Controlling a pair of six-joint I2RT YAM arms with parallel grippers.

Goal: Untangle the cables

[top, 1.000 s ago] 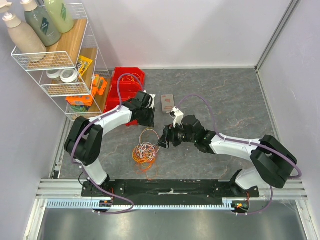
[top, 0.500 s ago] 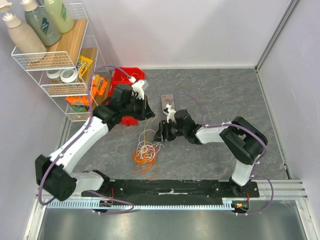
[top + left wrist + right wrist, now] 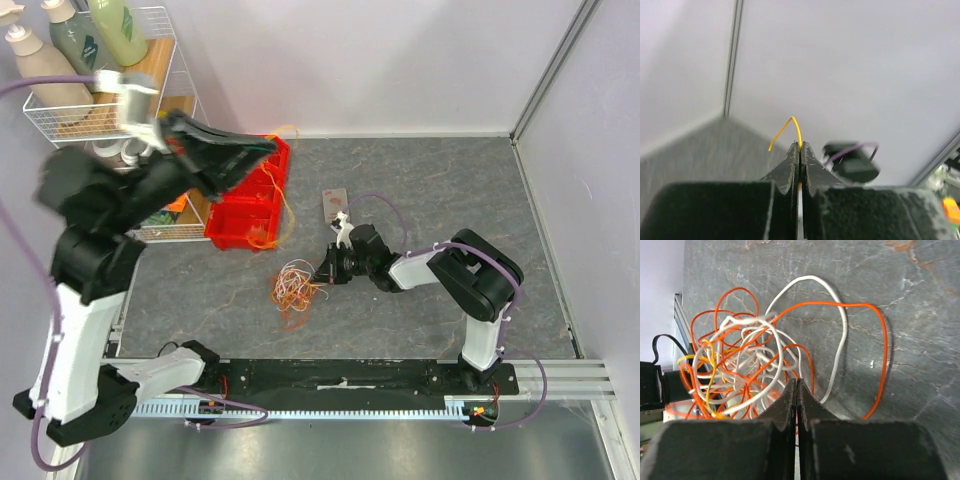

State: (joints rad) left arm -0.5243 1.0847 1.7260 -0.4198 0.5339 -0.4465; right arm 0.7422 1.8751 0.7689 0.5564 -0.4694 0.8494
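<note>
The cables (image 3: 293, 283) lie as a tangle of orange and white wires on the grey table, and fill the left half of the right wrist view (image 3: 740, 370). My right gripper (image 3: 325, 272) is low at the tangle's right edge, its jaws (image 3: 796, 383) shut with an orange cable running into them. My left gripper (image 3: 268, 150) is raised high over the red bin, shut on a thin yellow cable (image 3: 792, 125). That yellow cable (image 3: 272, 205) hangs in a curve down toward the tangle.
A red bin (image 3: 232, 218) stands left of the tangle under the raised left arm. Left of it is a white wire shelf (image 3: 100, 120) with bottles and tape rolls. A small flat packet (image 3: 335, 203) lies behind the right gripper. Walls close the table's back and right.
The left arm has swung up and to the left, lifting a yellow cable out of the tangle. The right gripper has shut at the tangle's right edge.
</note>
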